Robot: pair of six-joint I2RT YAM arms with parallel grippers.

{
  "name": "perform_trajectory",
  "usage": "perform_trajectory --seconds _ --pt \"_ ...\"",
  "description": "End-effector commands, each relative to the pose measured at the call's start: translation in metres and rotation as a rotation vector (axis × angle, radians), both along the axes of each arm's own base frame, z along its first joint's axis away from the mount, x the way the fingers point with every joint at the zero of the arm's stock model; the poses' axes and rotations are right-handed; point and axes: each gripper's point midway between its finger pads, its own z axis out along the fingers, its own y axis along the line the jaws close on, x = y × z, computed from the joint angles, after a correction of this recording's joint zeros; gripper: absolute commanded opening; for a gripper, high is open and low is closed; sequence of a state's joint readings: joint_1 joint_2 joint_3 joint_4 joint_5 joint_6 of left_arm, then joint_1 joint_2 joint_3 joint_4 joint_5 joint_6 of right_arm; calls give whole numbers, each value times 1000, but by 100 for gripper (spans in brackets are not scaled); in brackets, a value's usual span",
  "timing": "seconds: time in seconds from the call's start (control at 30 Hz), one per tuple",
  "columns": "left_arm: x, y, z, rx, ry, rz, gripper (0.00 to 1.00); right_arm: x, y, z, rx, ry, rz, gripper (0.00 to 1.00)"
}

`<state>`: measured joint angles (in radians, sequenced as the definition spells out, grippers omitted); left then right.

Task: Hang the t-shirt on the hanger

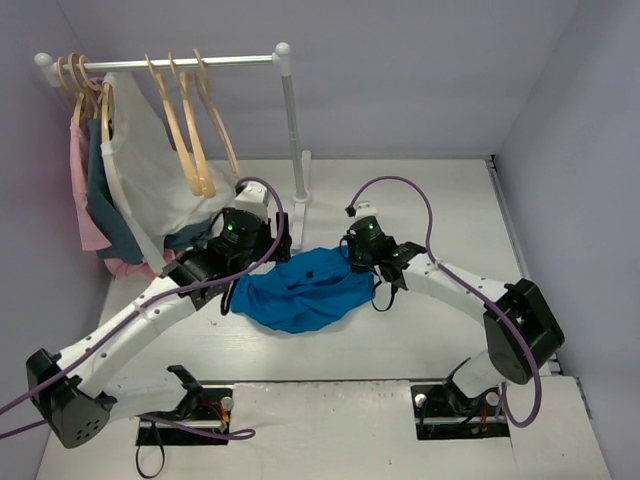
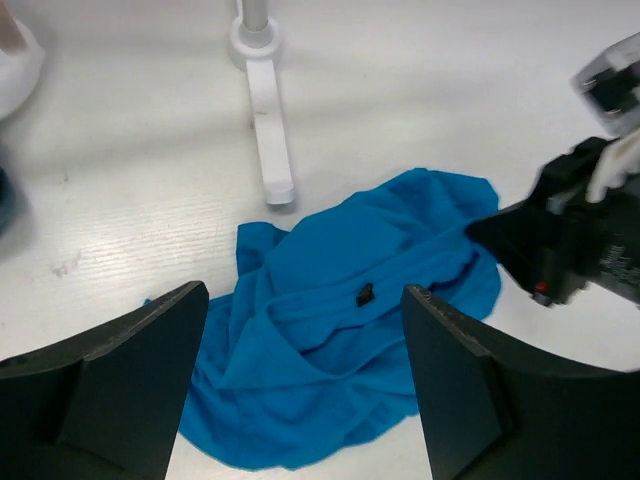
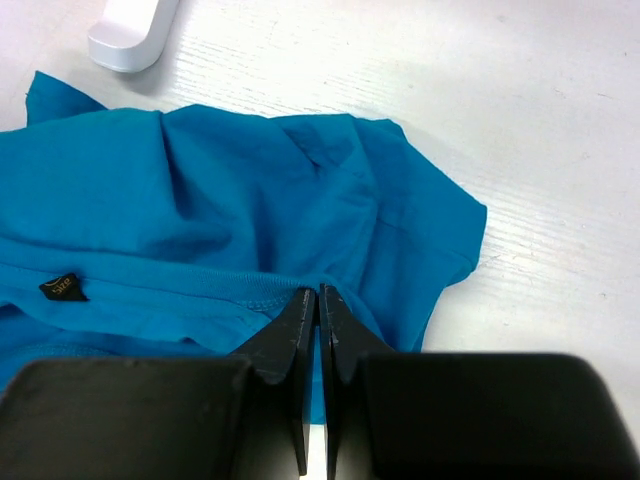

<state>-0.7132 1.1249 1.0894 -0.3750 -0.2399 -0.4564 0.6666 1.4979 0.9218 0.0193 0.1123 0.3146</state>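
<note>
- Top view: the shirt (image 1: 305, 292) lies crumpled on the table (image 1: 430, 200), between the two grippers, and its long axis runs from left to right. The left gripper (image 1: 268, 256) is at its left end and the right gripper (image 1: 352, 264) at its right end. The free hangers (image 1: 190, 135) hang on the rail (image 1: 230, 61) at the far left, well apart from the shirt, on the side of the left arm.
- Left wrist view: the left gripper (image 2: 305, 385) stands wide open and holds nothing. The shirt (image 2: 330, 300) lies just ahead of it and below, between the fingers (image 2: 120, 390). The right gripper (image 2: 505, 235) touches the right edge of the shirt.
- Right wrist view: the right gripper (image 3: 320, 305) is closed, and its tips meet on the collar band (image 3: 150, 285), to the right of the label (image 3: 63, 288). We judge that it pinches the cloth there.
- We think the left arm, which is nearer to the hangers, should reach back and to the left for one.
</note>
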Motion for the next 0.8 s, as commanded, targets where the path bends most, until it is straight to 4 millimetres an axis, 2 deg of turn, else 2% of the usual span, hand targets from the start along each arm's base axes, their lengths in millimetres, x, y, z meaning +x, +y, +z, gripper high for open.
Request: perform_trajectory --seconds 0.0,0.13,0.17,0.23,0.27,0.37,0.57,0.7,0.77 --pt "-13 3 87 -71 -64 -29 73 20 6 35 56 -104 -24 0" --pt "-1 19 135 -75 -122 86 73 21 10 39 68 -106 -10 0" --pt "6 24 156 -88 -165 129 73 21 11 40 72 -107 -7 0" --pt "21 34 181 -67 -218 209 73 22 12 44 82 -111 -6 0" --pt "29 42 186 -34 -226 245 73 22 13 46 88 -112 -4 0" --pt "57 55 194 20 -221 315 73 22 15 51 100 -121 7 0" --pt "104 87 193 112 -208 450 73 16 18 61 131 -130 24 0" --pt "125 93 190 125 -203 477 73 10 17 61 146 -125 29 0" --pt "137 95 182 137 -187 481 73 7 15 63 155 -128 25 0"
